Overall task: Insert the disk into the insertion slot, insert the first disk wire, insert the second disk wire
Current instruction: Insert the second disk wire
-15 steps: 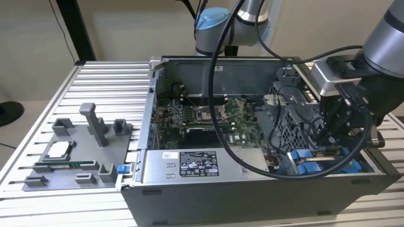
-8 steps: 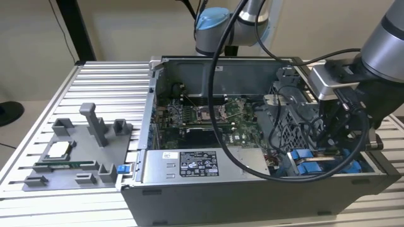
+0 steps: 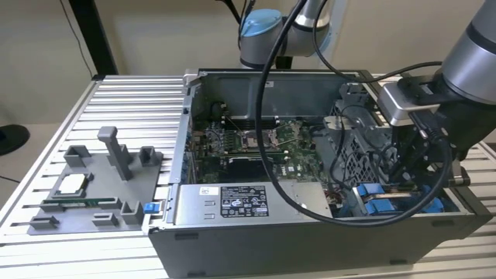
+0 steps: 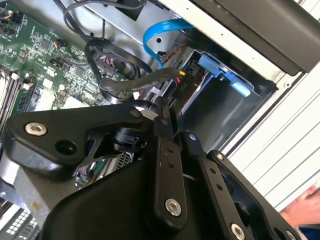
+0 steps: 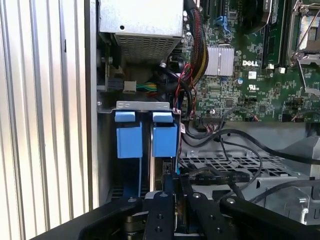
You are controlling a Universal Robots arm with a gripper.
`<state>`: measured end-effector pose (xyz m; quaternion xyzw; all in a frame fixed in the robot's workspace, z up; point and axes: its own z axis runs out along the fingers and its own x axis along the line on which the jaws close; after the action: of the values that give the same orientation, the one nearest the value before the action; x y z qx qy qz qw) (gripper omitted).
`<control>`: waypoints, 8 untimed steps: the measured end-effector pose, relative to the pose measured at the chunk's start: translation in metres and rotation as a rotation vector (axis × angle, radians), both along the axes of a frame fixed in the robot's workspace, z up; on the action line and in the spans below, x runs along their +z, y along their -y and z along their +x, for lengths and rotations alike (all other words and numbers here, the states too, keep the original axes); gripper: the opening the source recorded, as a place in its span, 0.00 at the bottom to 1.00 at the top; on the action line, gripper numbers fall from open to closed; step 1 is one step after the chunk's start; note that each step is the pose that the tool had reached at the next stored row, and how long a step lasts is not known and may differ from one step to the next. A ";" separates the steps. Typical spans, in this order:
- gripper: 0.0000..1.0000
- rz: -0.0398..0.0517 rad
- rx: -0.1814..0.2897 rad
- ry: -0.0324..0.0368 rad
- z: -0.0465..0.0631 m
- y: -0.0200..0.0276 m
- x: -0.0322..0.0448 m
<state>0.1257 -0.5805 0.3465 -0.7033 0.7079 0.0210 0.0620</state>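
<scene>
Black linkage tool (image 4: 167, 112), clenched on a black wire connector (image 4: 181, 86), hovers at the blue-railed grey metal insertion slot (image 5: 145, 135); disk seemingly seated, wiring underway.

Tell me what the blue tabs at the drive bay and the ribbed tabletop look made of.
The blue tabs look like moulded plastic: uniform bright colour, matte, soft-edged. The ribbed tabletop looks like bare extruded aluminium: pale silver, straight parallel grooves, dull sheen. The bay's grey bracket seems sheet metal, thin with folded edges.
</scene>
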 end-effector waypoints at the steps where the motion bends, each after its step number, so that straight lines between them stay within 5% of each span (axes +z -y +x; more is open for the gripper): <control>1: 0.00 0.0001 0.000 0.0000 0.000 0.0000 0.0005; 8: 0.00 -0.0011 0.000 0.0031 0.000 0.0018 0.0063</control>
<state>0.1257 -0.5824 0.3528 -0.7034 0.7078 0.0195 0.0627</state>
